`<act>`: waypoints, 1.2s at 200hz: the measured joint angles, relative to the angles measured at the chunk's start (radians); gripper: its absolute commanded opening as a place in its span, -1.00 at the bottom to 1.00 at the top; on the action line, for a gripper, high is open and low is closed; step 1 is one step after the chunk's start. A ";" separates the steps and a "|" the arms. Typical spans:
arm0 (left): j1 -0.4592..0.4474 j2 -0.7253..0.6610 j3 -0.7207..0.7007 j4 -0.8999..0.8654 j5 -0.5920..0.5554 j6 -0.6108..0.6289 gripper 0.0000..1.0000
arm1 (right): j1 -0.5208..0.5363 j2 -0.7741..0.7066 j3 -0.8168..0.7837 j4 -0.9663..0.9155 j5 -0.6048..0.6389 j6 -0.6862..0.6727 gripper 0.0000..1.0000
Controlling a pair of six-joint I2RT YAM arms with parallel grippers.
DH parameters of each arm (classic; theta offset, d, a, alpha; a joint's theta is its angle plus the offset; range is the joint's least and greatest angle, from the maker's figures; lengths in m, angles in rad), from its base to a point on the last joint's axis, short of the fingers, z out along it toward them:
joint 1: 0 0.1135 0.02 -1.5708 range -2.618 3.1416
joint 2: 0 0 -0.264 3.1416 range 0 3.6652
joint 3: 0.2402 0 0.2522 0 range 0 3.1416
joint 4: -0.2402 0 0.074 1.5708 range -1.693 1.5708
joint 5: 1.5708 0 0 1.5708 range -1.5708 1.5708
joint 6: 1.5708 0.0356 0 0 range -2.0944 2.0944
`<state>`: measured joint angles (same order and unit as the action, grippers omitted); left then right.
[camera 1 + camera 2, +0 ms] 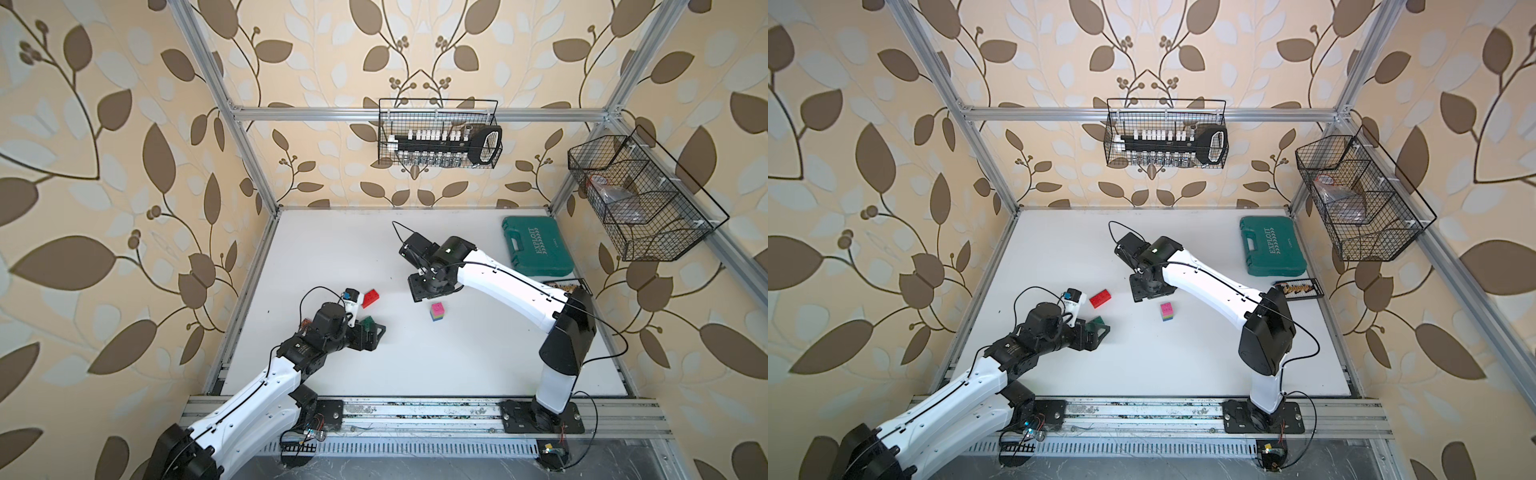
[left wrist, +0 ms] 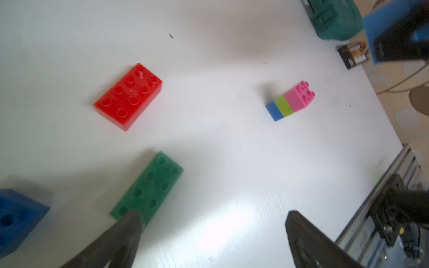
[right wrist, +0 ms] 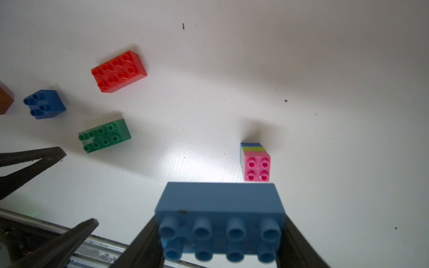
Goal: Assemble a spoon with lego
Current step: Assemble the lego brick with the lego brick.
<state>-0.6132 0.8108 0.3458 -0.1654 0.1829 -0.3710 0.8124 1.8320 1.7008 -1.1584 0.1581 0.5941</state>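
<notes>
A short stem of lego, pink on lime on blue, stands on the white table. My right gripper is shut on a long light-blue brick, held above the table just beside the stem. The red brick and the green brick lie flat to the left. My left gripper is open and low, one fingertip at the green brick's end, nothing between its fingers. A dark blue brick and an orange one lie beyond the green brick.
A teal tool case lies at the back right of the table, with a small black tray in front of it. Wire baskets hang on the back and right walls. A metal rail runs along the front edge.
</notes>
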 measured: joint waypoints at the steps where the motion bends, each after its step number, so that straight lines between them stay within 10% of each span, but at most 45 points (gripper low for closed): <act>1: -0.004 0.002 0.000 0.002 0.000 0.002 0.98 | -0.001 -0.001 -0.003 0.000 0.000 0.000 -0.34; 38: -0.120 0.098 0.005 0.077 -0.003 0.093 0.98 | -0.050 -0.010 -0.121 0.003 -0.002 -0.015 -0.34; 240: -0.120 0.115 0.005 0.153 -0.006 0.147 0.98 | -0.082 0.014 -0.230 0.133 -0.081 -0.042 -0.36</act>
<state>-0.7334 0.9260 0.3504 -0.0128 0.1764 -0.2241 0.7303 1.8465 1.4712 -1.0256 0.0769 0.5522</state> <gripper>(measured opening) 0.989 0.622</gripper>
